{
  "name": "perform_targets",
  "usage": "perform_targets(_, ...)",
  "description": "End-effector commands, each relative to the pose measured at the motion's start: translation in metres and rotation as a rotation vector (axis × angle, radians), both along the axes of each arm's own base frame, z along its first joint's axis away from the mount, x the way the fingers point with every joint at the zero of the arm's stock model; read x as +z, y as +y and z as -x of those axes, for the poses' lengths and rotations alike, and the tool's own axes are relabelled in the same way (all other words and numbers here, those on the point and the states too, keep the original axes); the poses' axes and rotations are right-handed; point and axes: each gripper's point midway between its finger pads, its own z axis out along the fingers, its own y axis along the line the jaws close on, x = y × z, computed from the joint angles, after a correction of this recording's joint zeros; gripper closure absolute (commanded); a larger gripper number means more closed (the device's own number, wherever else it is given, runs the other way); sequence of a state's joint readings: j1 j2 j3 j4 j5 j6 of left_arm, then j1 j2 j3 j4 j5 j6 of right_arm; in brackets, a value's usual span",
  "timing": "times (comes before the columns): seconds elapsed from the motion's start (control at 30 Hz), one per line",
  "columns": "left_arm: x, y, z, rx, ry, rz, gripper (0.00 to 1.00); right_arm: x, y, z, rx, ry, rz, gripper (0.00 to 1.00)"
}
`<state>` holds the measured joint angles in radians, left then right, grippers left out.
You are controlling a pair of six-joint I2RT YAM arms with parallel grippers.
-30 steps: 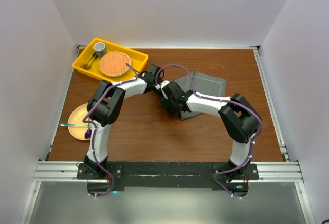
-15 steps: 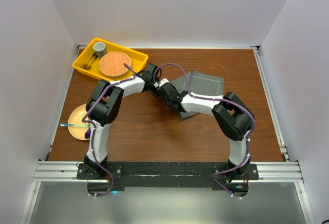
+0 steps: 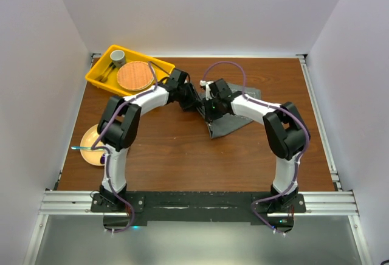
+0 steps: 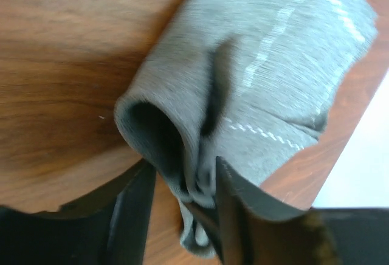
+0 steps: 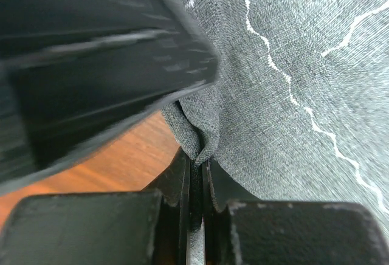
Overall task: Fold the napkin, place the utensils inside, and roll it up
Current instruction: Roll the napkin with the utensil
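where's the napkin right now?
In the top view the napkin lies bunched mid-table, just right of centre, right of the yellow tray; the right tool is shut on a fold.

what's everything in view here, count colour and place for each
table: 1, brown wood, under everything
napkin: 1, grey-green, bunched mid-table
tray: 1, yellow, far left corner
round plate: 1, tan, in tray
cup: 1, grey, in tray
dark utensils: count unclear, in tray
side plate: 1, pale yellow, left edge
utensil: 1, blue-green handle, across that plate
left arm: 1, white and black, jaws apart around a napkin fold
right arm: 1, white and black, jaws shut on a napkin fold
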<state>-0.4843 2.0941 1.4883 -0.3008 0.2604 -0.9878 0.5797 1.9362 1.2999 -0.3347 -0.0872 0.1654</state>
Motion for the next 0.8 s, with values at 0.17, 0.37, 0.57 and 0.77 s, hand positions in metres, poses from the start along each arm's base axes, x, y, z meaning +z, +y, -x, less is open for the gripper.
perform_targets(0.17,0.123,0.037,-0.008,-0.067,-0.373,-0.072,0.34,-0.009,0.026,0.054,0.065,0.504,-0.512,1.00)
perform_targets(0.37,0.110,0.042,0.025,-0.104,-0.393,-0.018,0.39,-0.016,0.022,0.047,0.029,0.710,-0.680,1.00)
perform_targets(0.57,0.070,0.046,0.039,-0.073,-0.300,-0.019,0.29,-0.015,0.010,0.037,0.041,0.627,-0.578,1.00)
perform_targets(0.77,0.044,0.020,0.033,-0.069,-0.209,0.001,0.25,-0.044,-0.002,0.043,-0.002,0.693,-0.517,1.00)
